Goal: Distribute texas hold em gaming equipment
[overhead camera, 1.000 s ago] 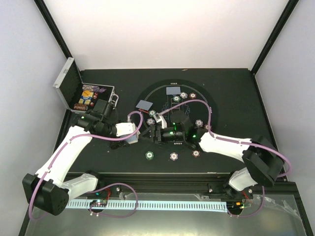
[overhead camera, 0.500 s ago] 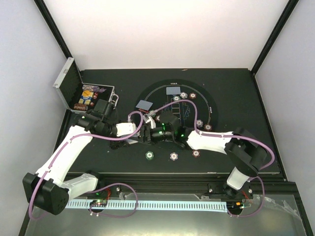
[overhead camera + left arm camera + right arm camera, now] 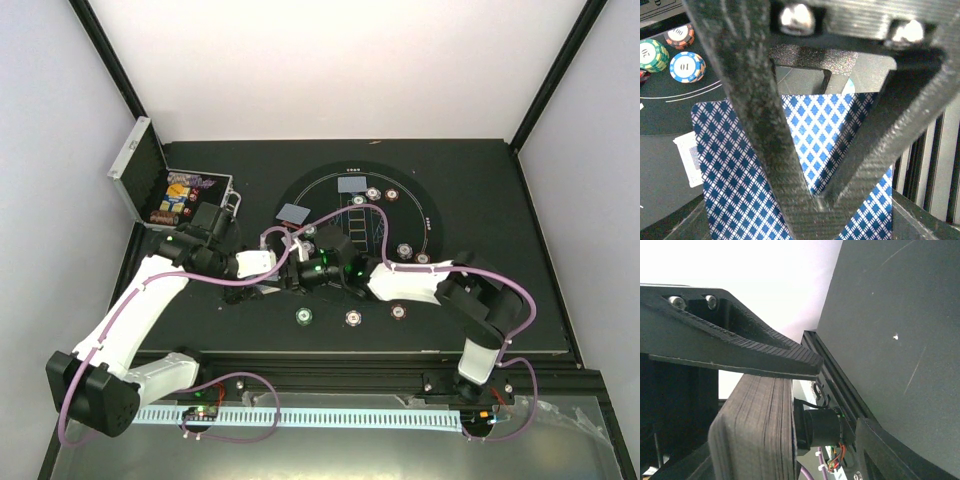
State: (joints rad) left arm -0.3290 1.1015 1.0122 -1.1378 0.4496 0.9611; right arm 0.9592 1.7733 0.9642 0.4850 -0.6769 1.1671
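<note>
My left gripper is shut on a deck of playing cards with blue diamond backs, held above the table left of the round mat. From the right, my right gripper reaches the same deck. Its fingers stand open around the stack. Two cards lie face down on the mat. Poker chips sit in small groups round it. Three chips show in the left wrist view.
An open silver case with more chips inside stands at the back left. A white-faced card lies below the deck. The table's front rail shows in the right wrist view. Cables loop over both arms.
The right arm has swung left across the mat until its gripper reached the deck held by the left gripper, and its jaws have narrowed. The left arm has stayed put.
</note>
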